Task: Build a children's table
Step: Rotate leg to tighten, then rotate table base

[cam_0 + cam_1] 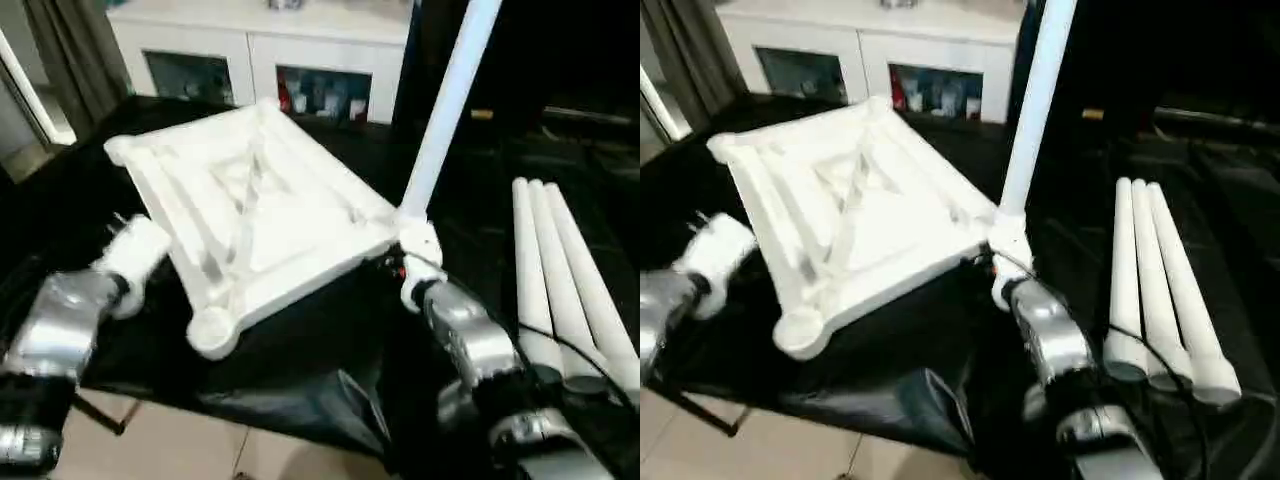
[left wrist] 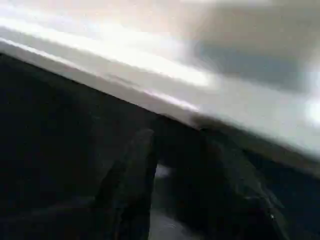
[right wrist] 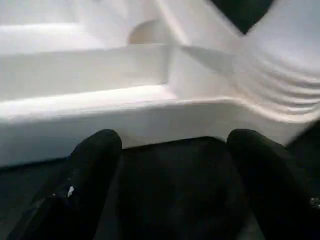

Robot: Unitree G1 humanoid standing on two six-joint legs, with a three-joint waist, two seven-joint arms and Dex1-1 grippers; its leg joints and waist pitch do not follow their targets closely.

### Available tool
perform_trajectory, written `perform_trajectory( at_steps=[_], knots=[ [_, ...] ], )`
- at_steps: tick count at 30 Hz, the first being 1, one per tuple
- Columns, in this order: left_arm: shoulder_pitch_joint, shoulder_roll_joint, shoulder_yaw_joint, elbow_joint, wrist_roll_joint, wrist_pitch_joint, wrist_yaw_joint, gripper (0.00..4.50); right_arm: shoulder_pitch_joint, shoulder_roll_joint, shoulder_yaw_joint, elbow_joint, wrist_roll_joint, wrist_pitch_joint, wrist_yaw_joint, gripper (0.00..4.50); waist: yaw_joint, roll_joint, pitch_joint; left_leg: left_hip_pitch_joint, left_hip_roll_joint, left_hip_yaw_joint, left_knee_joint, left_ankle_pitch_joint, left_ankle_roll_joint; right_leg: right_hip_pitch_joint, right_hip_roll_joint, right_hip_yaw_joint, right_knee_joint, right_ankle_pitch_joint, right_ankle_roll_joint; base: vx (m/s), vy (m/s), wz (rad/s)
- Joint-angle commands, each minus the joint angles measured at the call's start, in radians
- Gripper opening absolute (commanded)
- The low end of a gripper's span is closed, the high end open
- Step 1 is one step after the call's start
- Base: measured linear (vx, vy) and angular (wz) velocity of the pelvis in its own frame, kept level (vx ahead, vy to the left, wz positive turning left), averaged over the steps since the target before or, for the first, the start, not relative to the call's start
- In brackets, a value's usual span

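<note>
The children's table top (image 1: 260, 210) lies upside down on a black cloth, ribbed underside up and tilted. One white leg (image 1: 445, 110) stands upright in the socket at its right corner. The empty socket (image 1: 212, 330) at the near corner faces me. Three more legs (image 1: 565, 270) lie side by side on the right. My left gripper (image 2: 180, 165) is at the top's left edge, fingers apart with nothing between them. My right gripper (image 3: 172, 145) stands open just in front of the top's rim, beside the upright leg's base (image 1: 412, 240).
A white cabinet (image 1: 260, 50) with glass doors stands behind the work surface. The black cloth (image 1: 330, 390) hangs over the near edge above a tiled floor (image 1: 170, 440). A grey curtain (image 1: 70, 50) hangs at the far left.
</note>
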Motion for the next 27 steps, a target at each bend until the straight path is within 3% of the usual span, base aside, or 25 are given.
perform_trajectory(
  at_steps=[1,6,9,11,13,14,16,17,18,19,22,24,27],
  knots=[
    [0.003,-0.007,-0.018,-0.03,-0.011,0.018,-0.024,1.65,-0.016,0.001,-0.018,-0.03,0.007,-0.001,-0.012,3.85,-0.001,0.011,-0.063,0.018,0.034,-0.008,-0.074,-0.149,0.007,0.052,-0.056,0.058,-0.06,-0.058,-0.235,0.0,0.0,0.0],
    [-0.01,-0.061,-0.04,-0.07,-0.039,0.018,-0.03,1.65,0.036,-0.033,-0.024,-0.228,-0.001,0.13,-0.007,3.85,0.005,0.012,-0.064,0.02,0.034,-0.008,-0.071,-0.116,0.027,0.055,-0.051,0.056,-0.059,-0.022,-0.222,0.0,0.0,0.0],
    [-0.013,-0.071,-0.058,-0.089,-0.034,0.031,-0.032,1.65,0.065,-0.048,-0.032,-0.307,0.005,0.202,-0.013,3.85,0.01,0.012,-0.064,0.024,0.036,-0.008,-0.073,-0.123,0.021,0.053,-0.048,0.057,-0.06,-0.024,-0.213,0.0,0.0,0.0],
    [-0.023,-0.104,-0.081,-0.098,-0.032,0.013,-0.026,1.65,0.112,-0.08,-0.031,-0.42,0.002,0.309,-0.006,3.85,0.009,0.015,-0.064,0.023,0.033,-0.008,-0.073,-0.131,0.011,0.055,-0.048,0.058,-0.062,-0.028,-0.206,0.0,0.0,0.0],
    [-0.026,-0.117,-0.087,-0.101,-0.031,0.012,-0.023,1.65,0.127,-0.092,-0.029,-0.456,-0.005,0.345,-0.004,3.85,0.01,0.013,-0.064,0.021,0.032,-0.009,-0.074,-0.136,0.006,0.058,-0.048,0.057,-0.064,-0.031,-0.202,0.0,0.0,0.0],
    [-0.032,-0.136,-0.1,-0.108,-0.034,0.002,-0.028,1.65,0.144,-0.104,-0.036,-0.5,-0.004,0.398,-0.004,3.85,0.01,0.022,-0.065,0.019,0.031,-0.011,-0.074,-0.144,0.001,0.058,-0.05,0.057,-0.064,-0.042,-0.2,0.0,0.0,0.0],
    [-0.046,-0.174,-0.123,-0.108,-0.029,-0.017,-0.024,1.65,0.167,-0.122,-0.062,-0.568,0.005,0.488,-0.009,3.85,0.008,0.019,-0.065,0.024,0.032,-0.01,-0.072,-0.157,-0.001,0.058,-0.047,0.058,-0.068,-0.044,-0.196,0.0,0.0,0.0],
    [-0.046,-0.174,-0.123,-0.108,-0.029,-0.017,-0.024,1.65,0.167,-0.122,-0.062,-0.568,0.005,0.488,-0.009,3.85,0.009,0.017,-0.064,0.025,0.033,-0.009,-0.073,-0.16,0.001,0.057,-0.047,0.059,-0.071,-0.048,-0.196,0.0,0.0,0.0],
    [-0.057,-0.2,-0.137,-0.1,-0.028,-0.031,-0.021,1.65,0.175,-0.131,-0.084,-0.597,0.002,0.536,-0.024,3.85,0.01,0.025,-0.064,0.022,0.031,-0.01,-0.073,-0.163,0.001,0.057,-0.051,0.06,-0.069,-0.062,-0.199,0.0,0.0,0.0],
    [-0.057,-0.2,-0.137,-0.1,-0.028,-0.031,-0.021,1.65,0.175,-0.131,-0.084,-0.597,0.002,0.536,-0.024,3.85,0.009,0.021,-0.065,0.02,0.031,-0.011,-0.072,-0.158,0.001,0.06,-0.05,0.059,-0.071,-0.071,-0.194,0.0,0.0,0.0],
    [-0.092,-0.284,-0.179,-0.06,-0.026,-0.14,0.01,1.65,0.175,-0.144,-0.158,-0.701,0.014,0.681,-0.063,3.85,0.004,0.022,-0.062,0.018,0.028,-0.01,-0.07,-0.157,0.004,0.06,-0.047,0.059,-0.079,-0.095,-0.187,0.0,0.0,0.0],
    [-0.095,-0.294,-0.183,-0.057,-0.026,-0.149,0.014,1.65,0.174,-0.146,-0.165,-0.72,0.017,0.701,-0.065,3.85,0.009,0.02,-0.064,0.016,0.028,-0.01,-0.068,-0.138,0.011,0.061,-0.05,0.06,-0.077,-0.092,-0.183,0.0,0.0,0.0],
    [-0.091,-0.316,-0.188,-0.077,-0.031,-0.139,0.019,1.65,0.158,-0.161,-0.185,-0.781,0.022,0.782,-0.069,3.85,-0.002,0.021,-0.065,0.01,0.025,-0.012,-0.067,-0.116,0.018,0.066,-0.049,0.057,-0.075,-0.088,-0.175,0.0,0.0,0.0]
  ],
)
